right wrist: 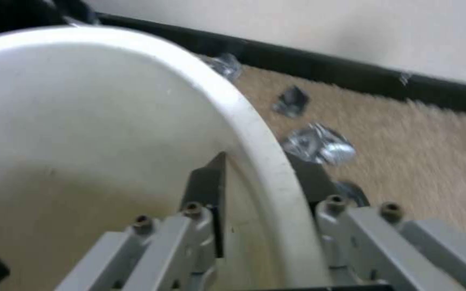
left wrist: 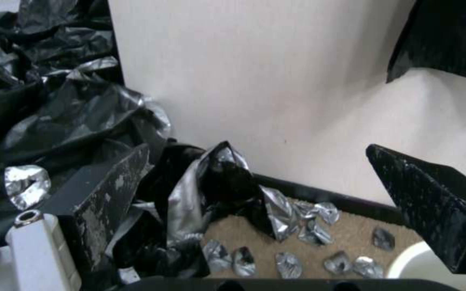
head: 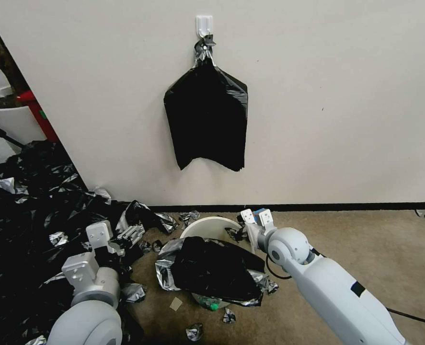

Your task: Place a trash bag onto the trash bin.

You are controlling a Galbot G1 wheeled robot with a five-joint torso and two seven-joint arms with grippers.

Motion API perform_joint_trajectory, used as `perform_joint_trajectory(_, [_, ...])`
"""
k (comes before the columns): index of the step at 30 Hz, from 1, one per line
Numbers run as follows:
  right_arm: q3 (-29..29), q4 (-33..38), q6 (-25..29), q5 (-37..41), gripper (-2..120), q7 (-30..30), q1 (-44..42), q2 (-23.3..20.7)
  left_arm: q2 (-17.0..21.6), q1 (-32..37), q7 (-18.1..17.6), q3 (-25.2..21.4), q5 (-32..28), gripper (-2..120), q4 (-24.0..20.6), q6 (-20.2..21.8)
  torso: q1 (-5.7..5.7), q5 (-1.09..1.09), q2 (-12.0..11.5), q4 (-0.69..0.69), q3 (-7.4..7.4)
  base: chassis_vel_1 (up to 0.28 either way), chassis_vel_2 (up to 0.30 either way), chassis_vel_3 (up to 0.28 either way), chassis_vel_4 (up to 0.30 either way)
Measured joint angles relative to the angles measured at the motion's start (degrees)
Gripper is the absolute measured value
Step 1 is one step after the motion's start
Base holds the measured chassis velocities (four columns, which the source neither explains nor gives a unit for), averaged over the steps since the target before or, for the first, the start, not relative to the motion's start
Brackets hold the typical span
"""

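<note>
The cream-white trash bin stands on the carpet near the wall. A glossy black trash bag is draped over its near side and covers most of the opening, so just the far rim shows. My right gripper is at the bin's right rim. In the right wrist view it straddles the trash bin's rim, one finger inside and one outside, closing on the wall. My left gripper hovers left of the bin beside the heap. Its fingers stand wide apart with nothing between them.
A flat stack of black bags hangs from a wall hook. A big heap of black bags fills the floor on the left. Silvery scraps litter the carpet. A white planter stands far left. A cable crosses the carpet at right.
</note>
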Motion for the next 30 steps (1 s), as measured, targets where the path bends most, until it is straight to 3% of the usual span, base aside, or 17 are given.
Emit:
perform_joint_trajectory(1, [0.0, 0.0, 0.0, 0.0, 23, 0.0, 0.0, 0.0, 0.0, 0.0, 0.0, 0.0, 0.0, 100, 0.0, 0.0, 0.0, 0.0, 0.0, 0.0, 0.0, 0.0, 0.0, 0.0, 0.0])
perform_joint_trajectory(3, [0.42, 3.36, 1.69, 5.85, 12, 10.39, -2.59, 0.25, 0.11, -0.82, -0.68, 0.69, -0.13, 100, 0.59, -0.02, 0.0, 0.0, 0.0, -0.01, 0.0, 0.0, 0.0, 0.0, 0.0])
perform_joint_trajectory(4, [0.81, 5.58, 5.05, 8.95, 7, 17.31, -4.99, 0.52, 0.19, -1.42, -0.92, 1.21, -0.15, 100, 1.15, -0.05, 0.0, 0.0, 0.0, -0.01, -0.01, 0.0, 0.0, 0.0, 0.0])
perform_joint_trajectory(5, [0.81, 5.58, 5.05, 8.95, 7, 17.31, -4.99, 0.52, 0.19, -1.42, -0.92, 1.21, -0.15, 100, 1.15, -0.05, 0.0, 0.0, 0.0, -0.01, -0.01, 0.0, 0.0, 0.0, 0.0])
perform_joint_trajectory(7, [1.29, 8.86, 12.07, 12.93, 6, 28.61, -9.48, 1.48, 0.27, -2.5, -1.36, 2.32, -0.17, 100, 2.22, -0.22, 0.0, 0.0, 0.0, -0.01, 0.0, 0.0, 0.0, 0.0, 0.0])
perform_joint_trajectory(8, [1.29, 8.86, 12.07, 12.93, 6, 28.61, -9.48, 1.48, 0.27, -2.5, -1.36, 2.32, -0.17, 100, 2.22, -0.22, 0.0, 0.0, 0.0, -0.01, 0.0, 0.0, 0.0, 0.0, 0.0])
perform_joint_trajectory(11, [2.18, 11.8, 22.18, 16.23, 6, 37.61, -13.85, 4.13, 0.41, -3.93, -1.84, 3.56, -0.18, 100, 3.6, -0.29, 0.0, 0.0, 0.0, -0.01, -0.01, 0.0, 0.0, 0.0, 0.0])
perform_joint_trajectory(15, [3.15, 12.5, 27.56, 15.31, 6, 39.12, -16.33, 6.15, 0.51, -5.28, -1.92, 4.74, -0.21, 100, 4.9, -0.29, 0.0, -0.01, 0.0, -0.02, -0.01, 0.0, 0.0, 0.0, 0.0])
perform_joint_trajectory(20, [3.96, 11.28, 29.17, 12.63, 8, 39.58, -17.26, 8.2, 0.51, -6.45, -1.98, 6.06, -0.24, 100, 5.96, -0.24, 0.0, 0.0, 0.0, -0.01, 0.0, 0.0, 0.0, 0.0, 0.0])
perform_joint_trajectory(23, [4.77, 10.91, 29.47, 8.78, 23, 37.16, -18.54, 8.47, 0.61, -6.97, -1.99, 6.61, -0.3, 100, 6.87, -0.16, 0.0, 0.0, 0.0, -0.01, 0.0, 0.0, 0.0, 0.0, 0.0])
perform_joint_trajectory(25, [4.8, 10.91, 29.47, 7.22, 25, 36.28, -18.91, 8.28, 0.66, -7.05, -1.99, 6.61, -0.31, 100, 7.1, -0.16, 0.0, 0.0, 0.0, -0.01, 0.0, 0.0, 0.0, 0.0, 0.0])
perform_joint_trajectory(27, [4.61, 11.47, 29.83, 0.19, 36, 33.06, -20.37, 7.31, 0.83, -7.38, -2.0, 6.62, -0.41, 100, 7.81, -0.15, 0.0, -0.01, 0.0, -0.02, 0.0, 0.0, 0.0, 0.0, 0.0])
perform_joint_trajectory(30, [4.5, 13.53, 30.64, -3.11, 45, 30.28, -21.11, 6.62, 0.95, -7.8, -1.99, 6.46, -0.64, 100, 8.26, -0.15, 0.0, 0.0, 0.0, -0.01, -0.01, 0.0, 0.0, 0.0, 0.0])
